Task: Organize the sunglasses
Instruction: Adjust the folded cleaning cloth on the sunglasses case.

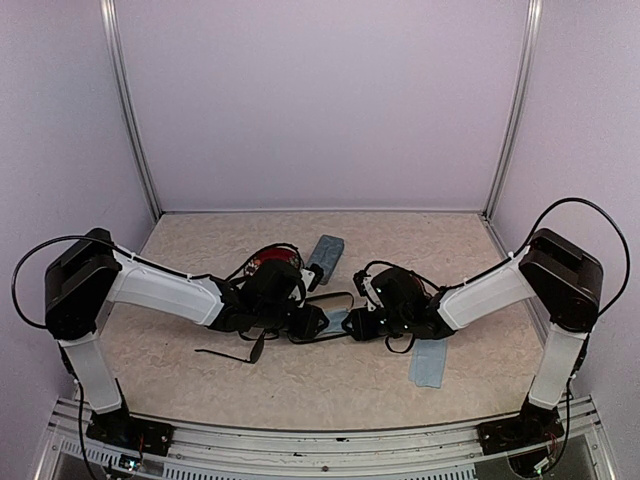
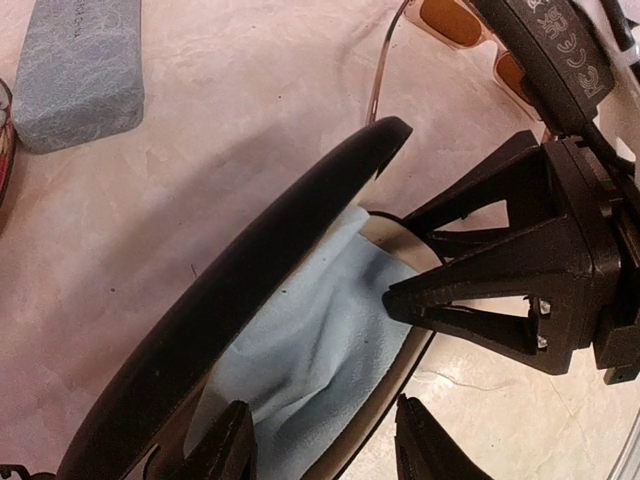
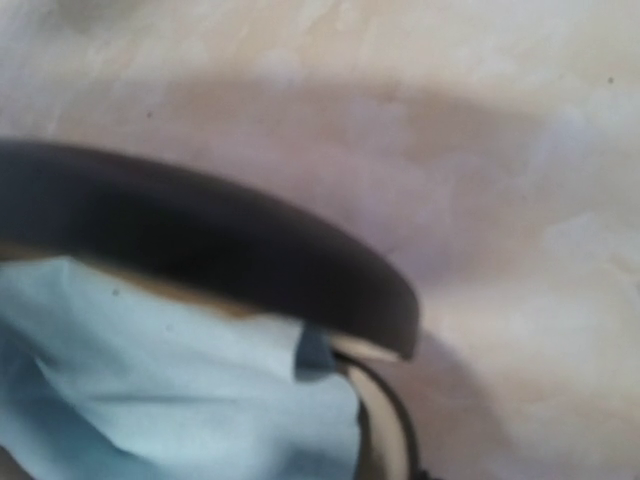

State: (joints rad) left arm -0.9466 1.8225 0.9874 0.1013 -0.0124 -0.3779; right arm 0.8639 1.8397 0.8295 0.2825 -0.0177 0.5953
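A black oval case (image 1: 330, 318) lies open mid-table with a light blue cloth (image 2: 320, 330) inside; its lid (image 2: 250, 290) stands tilted up. My left gripper (image 2: 325, 445) is open, one finger over the cloth and one outside the case's rim. My right gripper (image 2: 395, 255) is part shut at the case's other end, with the rim between its fingertips. The thin black-framed sunglasses (image 1: 255, 347) lie on the table in front of my left arm. The reddish-brown sunglasses (image 2: 455, 20) lie behind my right gripper. The right wrist view shows the lid, the cloth, part of the case's rim and the table.
A blue-grey rectangular case (image 1: 325, 250) lies behind the open case and also shows in the left wrist view (image 2: 75, 70). A round red thing (image 1: 272, 262) sits by my left wrist. A second blue cloth (image 1: 430, 362) lies on the table at the front right.
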